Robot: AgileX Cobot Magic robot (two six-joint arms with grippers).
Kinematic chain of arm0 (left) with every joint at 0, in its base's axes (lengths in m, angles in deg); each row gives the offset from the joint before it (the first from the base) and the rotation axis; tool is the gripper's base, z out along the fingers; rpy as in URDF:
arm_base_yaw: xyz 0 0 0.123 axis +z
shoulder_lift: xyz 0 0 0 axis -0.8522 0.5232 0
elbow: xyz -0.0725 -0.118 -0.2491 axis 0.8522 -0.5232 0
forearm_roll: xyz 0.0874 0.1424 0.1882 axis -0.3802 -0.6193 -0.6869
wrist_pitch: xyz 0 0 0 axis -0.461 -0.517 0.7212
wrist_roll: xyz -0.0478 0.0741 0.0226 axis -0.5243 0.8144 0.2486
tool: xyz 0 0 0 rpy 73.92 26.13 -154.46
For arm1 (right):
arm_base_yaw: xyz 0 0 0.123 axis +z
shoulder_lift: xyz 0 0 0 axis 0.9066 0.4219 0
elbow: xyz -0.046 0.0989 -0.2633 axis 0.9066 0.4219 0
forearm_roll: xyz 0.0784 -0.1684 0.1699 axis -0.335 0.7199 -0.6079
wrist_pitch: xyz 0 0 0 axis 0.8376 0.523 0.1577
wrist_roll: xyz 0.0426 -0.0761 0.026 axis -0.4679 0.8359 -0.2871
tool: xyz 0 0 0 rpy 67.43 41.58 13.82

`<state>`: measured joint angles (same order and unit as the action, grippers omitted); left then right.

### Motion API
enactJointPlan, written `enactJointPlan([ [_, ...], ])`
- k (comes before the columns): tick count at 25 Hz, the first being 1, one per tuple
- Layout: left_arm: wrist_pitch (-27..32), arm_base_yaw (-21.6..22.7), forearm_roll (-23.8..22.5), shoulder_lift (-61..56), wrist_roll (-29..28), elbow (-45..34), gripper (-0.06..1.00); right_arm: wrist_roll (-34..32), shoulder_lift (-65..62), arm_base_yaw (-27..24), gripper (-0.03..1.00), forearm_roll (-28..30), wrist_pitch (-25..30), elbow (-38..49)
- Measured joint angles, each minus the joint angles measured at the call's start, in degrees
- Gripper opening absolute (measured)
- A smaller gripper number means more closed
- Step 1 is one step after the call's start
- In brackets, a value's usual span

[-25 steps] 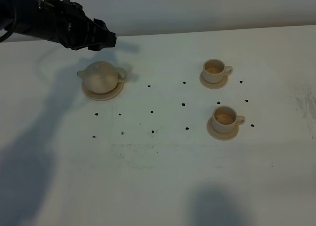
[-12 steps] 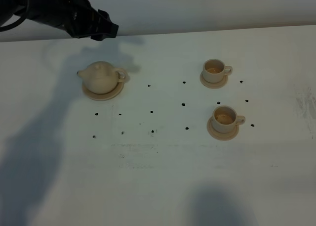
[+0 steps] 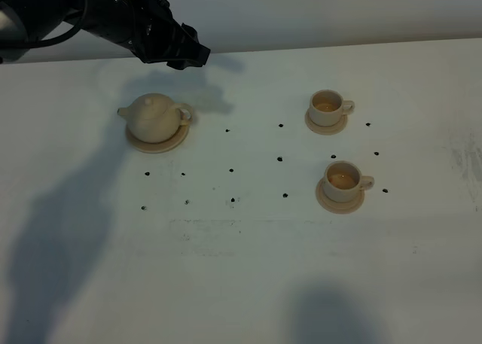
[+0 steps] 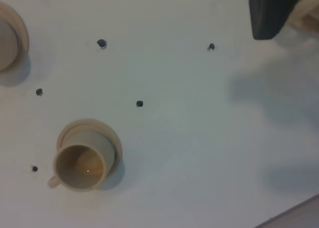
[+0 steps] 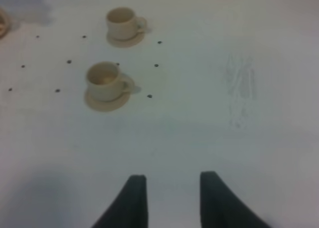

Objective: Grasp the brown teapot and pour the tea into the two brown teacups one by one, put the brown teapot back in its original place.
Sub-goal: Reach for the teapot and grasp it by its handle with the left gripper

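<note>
Now your left gripper (image 3: 188, 56) hangs open and empty above the table (image 3: 248, 269), with the teapot (image 3: 154, 118) near it on the side toward the robot, upright on its saucer (image 3: 178, 142). Well off to that gripper's right, the far cup (image 3: 328, 107) and near cup (image 3: 343, 181) sit on small saucers (image 3: 312, 125), each with amber liquid inside. Your right gripper (image 5: 172, 182) has its jaws apart with nothing between them, and the cups are well ahead of it

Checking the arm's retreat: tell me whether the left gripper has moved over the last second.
Yes. The left gripper has shifted right in the exterior view, from behind the brown teapot to past its handle side.
</note>
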<state>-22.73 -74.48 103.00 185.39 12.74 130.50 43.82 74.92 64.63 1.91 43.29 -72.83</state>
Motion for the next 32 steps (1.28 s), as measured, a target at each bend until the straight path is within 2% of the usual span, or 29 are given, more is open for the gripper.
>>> enactJointPlan([
  [16,0.1,0.0,-0.3,4.5,-1.6,1.2,0.46,0.0,0.0,0.0,0.22,-0.3,0.0,0.0],
  [21,-1.3,0.0,-2.9,5.4,-2.1,2.0,0.46,0.0,0.0,0.0,0.22,-0.3,0.0,0.0],
  [26,-4.0,0.1,-3.2,7.0,-2.4,2.2,0.46,0.0,0.0,0.0,0.22,-0.3,0.0,0.0],
  [32,-1.6,-0.7,-3.3,11.4,-4.3,8.9,0.46,0.0,0.0,0.0,0.22,-0.3,0.0,0.0],
])
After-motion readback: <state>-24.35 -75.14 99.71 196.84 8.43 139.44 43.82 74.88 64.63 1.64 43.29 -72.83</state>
